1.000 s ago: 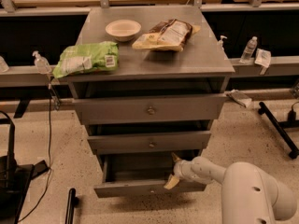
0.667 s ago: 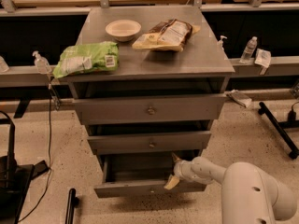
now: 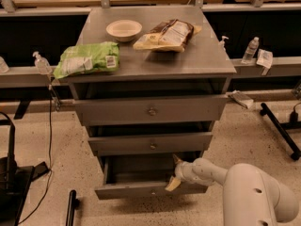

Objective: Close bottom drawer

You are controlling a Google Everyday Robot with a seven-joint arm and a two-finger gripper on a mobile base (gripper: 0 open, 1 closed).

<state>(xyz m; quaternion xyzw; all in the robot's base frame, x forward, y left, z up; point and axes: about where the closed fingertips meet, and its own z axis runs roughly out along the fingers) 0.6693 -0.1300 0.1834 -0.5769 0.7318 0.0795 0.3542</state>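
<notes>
The bottom drawer (image 3: 134, 191), a slim grey front with a small round knob, stands pulled out from the grey cabinet, its plain grey inside showing. My gripper (image 3: 174, 172) is at the right part of this drawer's front edge. It is open: one tan finger (image 3: 177, 159) points up over the drawer's inside and the other (image 3: 171, 184) lies against the front panel. The white arm (image 3: 249, 194) reaches in from the lower right.
Above are the middle drawer (image 3: 150, 144) and top drawer (image 3: 151, 110), both partly out. On the cabinet top lie a green bag (image 3: 87, 59), a bowl (image 3: 123, 29) and a brown snack bag (image 3: 169, 34). A black stand (image 3: 9, 173) is at left, a black floor bar (image 3: 282, 131) at right.
</notes>
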